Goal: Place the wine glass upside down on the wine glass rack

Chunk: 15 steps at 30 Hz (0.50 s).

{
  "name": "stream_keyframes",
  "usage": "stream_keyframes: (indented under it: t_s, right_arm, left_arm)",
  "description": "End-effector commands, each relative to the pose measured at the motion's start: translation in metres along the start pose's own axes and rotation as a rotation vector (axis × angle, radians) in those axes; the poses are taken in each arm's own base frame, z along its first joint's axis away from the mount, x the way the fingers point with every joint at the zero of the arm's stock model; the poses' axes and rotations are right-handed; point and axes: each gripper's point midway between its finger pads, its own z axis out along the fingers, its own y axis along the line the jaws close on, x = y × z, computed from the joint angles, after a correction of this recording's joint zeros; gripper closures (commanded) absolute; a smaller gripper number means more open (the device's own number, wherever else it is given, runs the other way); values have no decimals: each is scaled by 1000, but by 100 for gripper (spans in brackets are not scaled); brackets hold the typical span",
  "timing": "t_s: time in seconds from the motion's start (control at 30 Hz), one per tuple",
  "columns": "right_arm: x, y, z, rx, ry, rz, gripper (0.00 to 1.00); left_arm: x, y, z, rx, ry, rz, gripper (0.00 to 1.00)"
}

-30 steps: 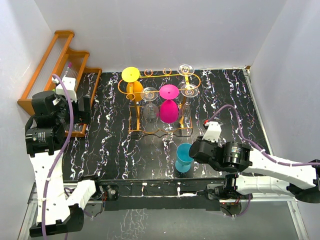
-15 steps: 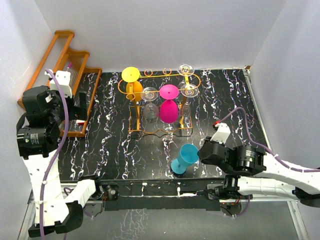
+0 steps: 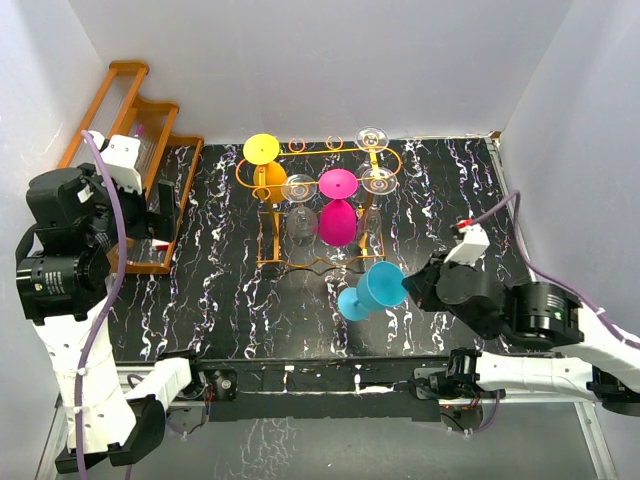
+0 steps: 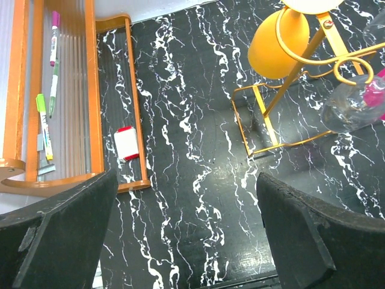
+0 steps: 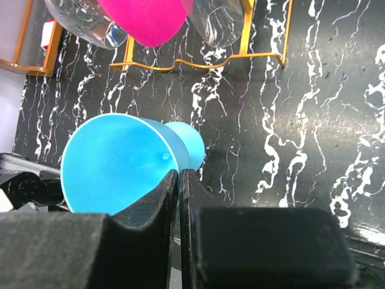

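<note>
On the left, the left gripper (image 4: 186,198) hangs wide open and empty beside the brown wooden rack (image 3: 130,110). Its arm has drawn back a little toward the left wall over the last second, so it takes no part in the work. In the middle, the orange-gold wine glass rack (image 3: 398,165) is unchanged and already carries a yellow glass (image 3: 262,150), a magenta glass (image 3: 338,220) and clear glasses (image 3: 300,187), all bowl-down. The change is on the right. 1 second ago the blue wine glass (image 3: 372,290) stood upright on the black marbled table (image 3: 230,290) with the fingers loose about its rim. Now the right gripper (image 5: 178,180) is clenched on the wall of the bowl, 1 finger inside and 1 outside. The glass is tipped nearly onto its side, mouth toward the gripper and foot pointing left, and it seems to be clear of the table. It sits just in front of the rack's right half, not touching it. So the grasp is made and the turn-over has begun; finishing the flip and hanging the foot in a free slot remain. The glass is opaque sky-blue and smooth, with a flared bowl, a short stem and a round foot.
</note>
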Motion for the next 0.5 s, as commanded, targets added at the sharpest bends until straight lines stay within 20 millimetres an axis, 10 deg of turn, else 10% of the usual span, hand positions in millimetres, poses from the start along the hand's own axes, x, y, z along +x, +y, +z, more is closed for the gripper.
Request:
stream_keyframes:
  t_s: [0.0, 0.47]
  right_arm:
    - [-9, 5, -5, -44, -24, -69, 92]
    - [56, 0, 52, 122, 146, -282, 92]
  left_arm:
    - [-2, -11, -4, 55, -7, -12, 3]
    - [-2, -10, 0, 45, -16, -42, 3]
